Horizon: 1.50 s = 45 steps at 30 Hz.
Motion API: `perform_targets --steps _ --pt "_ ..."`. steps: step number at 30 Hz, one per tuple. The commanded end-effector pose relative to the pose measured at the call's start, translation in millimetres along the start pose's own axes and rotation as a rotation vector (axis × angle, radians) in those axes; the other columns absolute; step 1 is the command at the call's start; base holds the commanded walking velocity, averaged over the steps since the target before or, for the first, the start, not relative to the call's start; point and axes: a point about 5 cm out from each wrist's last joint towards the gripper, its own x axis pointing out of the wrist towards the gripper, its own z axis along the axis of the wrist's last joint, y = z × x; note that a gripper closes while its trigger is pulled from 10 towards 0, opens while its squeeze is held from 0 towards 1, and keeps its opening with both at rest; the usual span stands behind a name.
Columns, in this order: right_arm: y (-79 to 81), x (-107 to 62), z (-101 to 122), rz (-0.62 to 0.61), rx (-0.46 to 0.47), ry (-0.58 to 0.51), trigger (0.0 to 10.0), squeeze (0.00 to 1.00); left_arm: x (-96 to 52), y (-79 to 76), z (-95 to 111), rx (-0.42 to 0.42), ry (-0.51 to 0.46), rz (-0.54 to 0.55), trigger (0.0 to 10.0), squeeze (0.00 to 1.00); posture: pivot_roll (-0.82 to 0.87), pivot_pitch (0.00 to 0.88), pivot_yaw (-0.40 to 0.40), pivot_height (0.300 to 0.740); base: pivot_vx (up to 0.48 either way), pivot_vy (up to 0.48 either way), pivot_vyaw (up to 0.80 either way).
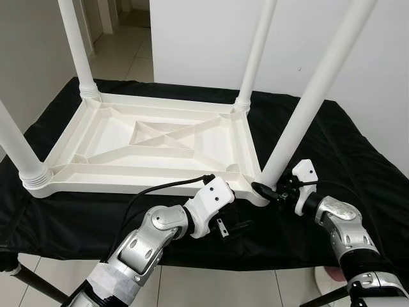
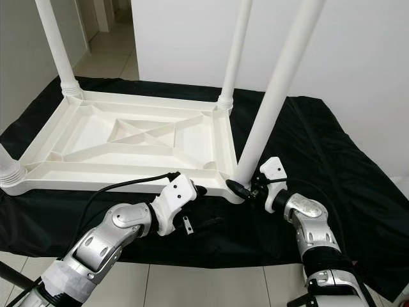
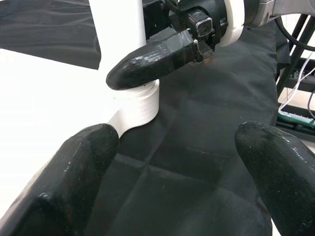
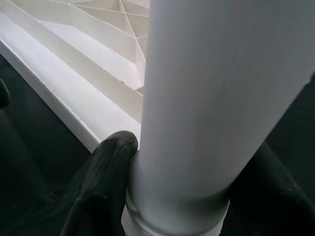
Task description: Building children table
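Observation:
A white plastic children's table [image 1: 147, 174] lies upside down on a black cloth, with its legs pointing up. My right gripper [image 1: 267, 192] is shut on the near right leg [image 1: 307, 102] just above its ribbed collar [image 3: 135, 105]. In the right wrist view one finger [image 4: 103, 167] presses the leg [image 4: 216, 98] and the other finger [image 4: 278, 196] sits on its far side. My left gripper [image 3: 172, 162] is open and low over the cloth, just in front of that same corner, with nothing between its fingers [image 3: 74, 177].
The black cloth [image 1: 358, 153] covers a low surface whose front edge runs just under my arms. Beyond it are tiled floor [image 1: 211, 288] and a white wall [image 1: 204, 38]. The other legs [image 1: 80, 45] stand at the far and left corners. A black cable [image 1: 160, 188] loops over my left wrist.

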Motion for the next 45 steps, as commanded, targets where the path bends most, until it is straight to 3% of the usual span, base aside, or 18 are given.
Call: perform_targets --steps 1,4,7,8,9,10,14,15,16,23,28,31,33,34,36,39,40,45 --pt "-7.9 -5.2 5 -0.003 -0.021 -0.017 4.3 0.0 2.5 -1.0 -1 -0.002 0.005 -0.027 10.0 0.0 0.06 0.031 -0.052 0.74 0.0 0.0 0.0" --pt "-8.8 -5.9 5 -0.001 -0.023 -0.015 4.2 0.0 2.3 -0.9 -1 -0.003 0.005 -0.026 10.0 0.0 0.06 0.032 -0.052 0.74 0.0 0.0 0.0" --pt "-9.9 -6.7 4 0.002 -0.023 -0.01 3.4 0.0 2.1 -0.9 -1 -0.002 0.006 -0.026 10.0 0.0 0.06 0.031 -0.053 0.74 0.0 0.0 0.0" --pt "-9.3 -6.9 3 0.007 -0.017 -0.006 1.1 0.0 2.1 -1.1 -1 -0.002 0.007 -0.026 10.0 0.0 0.06 0.031 -0.052 0.74 0.0 0.0 0.0" --pt "-8.8 -6.9 2 0.009 -0.012 -0.003 1.1 0.0 2.1 -1.2 -1 -0.002 0.007 -0.026 10.0 0.0 0.06 0.031 -0.052 0.74 0.0 0.0 0.0" --pt "-7.3 -6.7 -1 0.01 0.003 0.004 0.0 0.0 2.0 -1.2 -1 -0.002 0.007 -0.026 10.0 0.0 0.06 0.032 -0.054 0.74 0.0 0.0 0.0" --pt "-5.9 -6.1 -3 0.002 0.014 0.011 0.0 0.0 2.1 -1.2 -1 -0.003 0.007 -0.026 10.0 0.0 0.06 0.033 -0.055 0.74 0.0 0.0 0.0" --pt "-4.7 -5.0 -7 -0.02 0.023 0.037 3.2 0.0 2.2 -1.2 -1 -0.003 0.008 -0.025 10.0 0.0 0.06 0.032 -0.058 0.74 0.0 0.0 0.0" --pt "-4.0 -3.0 -10 -0.052 0.039 0.058 10.0 0.0 2.4 -1.3 -1 -0.003 0.008 -0.024 10.0 0.0 0.06 0.032 -0.058 0.74 0.0 0.0 0.0" --pt "-3.0 7.0 -17 -0.243 0.091 0.11 10.0 0.0 3.9 -3.5 -3 -0.003 0.01 -0.027 10.0 0.0 0.06 0.023 -0.064 0.74 0.0 0.0 0.0" --pt "22.0 23.5 -13 -0.435 0.224 0.054 10.0 0.0 4.2 -6.1 -3 0.003 0.013 -0.038 10.0 0.0 0.06 0.016 -0.067 0.74 0.0 0.0 0.0" --pt "22.0 23.5 -13 -0.435 0.224 0.054 10.0 0.0 4.2 -6.1 -3 0.003 0.013 -0.038 10.0 0.0 0.06 0.016 -0.067 0.74 0.0 0.0 0.0" --pt "43.9 31.6 -9 -0.548 0.302 0.013 10.0 0.0 4.3 -6.3 -4 0.002 0.016 -0.039 10.0 0.0 0.06 0.014 -0.066 0.74 0.0 0.0 0.0" --pt "43.9 31.6 -9 -0.548 0.302 0.013 10.0 0.0 4.3 -6.3 -4 0.002 0.016 -0.039 10.0 0.0 0.06 0.014 -0.066 0.74 0.0 0.0 0.0" --pt "66.0 36.8 -6 -0.715 0.354 0.001 10.0 0.0 5.6 -7.5 -5 0.001 0.016 -0.043 10.0 0.0 0.05 0.01 -0.065 0.74 0.0 0.0 0.0" --pt "66.0 36.8 -6 -0.715 0.354 0.001 10.0 0.0 5.6 -7.5 -5 0.001 0.016 -0.043 10.0 0.0 0.05 0.01 -0.065 0.74 0.0 0.0 0.0" --pt "82.3 45.7 1 -0.715 0.363 -0.026 10.0 0.0 6.4 -7.7 -5 0.0 0.015 -0.044 10.0 0.0 0.05 0.007 -0.063 0.74 0.0 0.0 0.0" --pt "84.5 46.9 5 -0.693 0.386 -0.034 10.0 0.0 7.0 -7.7 -5 0.002 0.015 -0.045 10.0 0.0 0.05 0.005 -0.064 0.74 0.0 0.0 0.0"
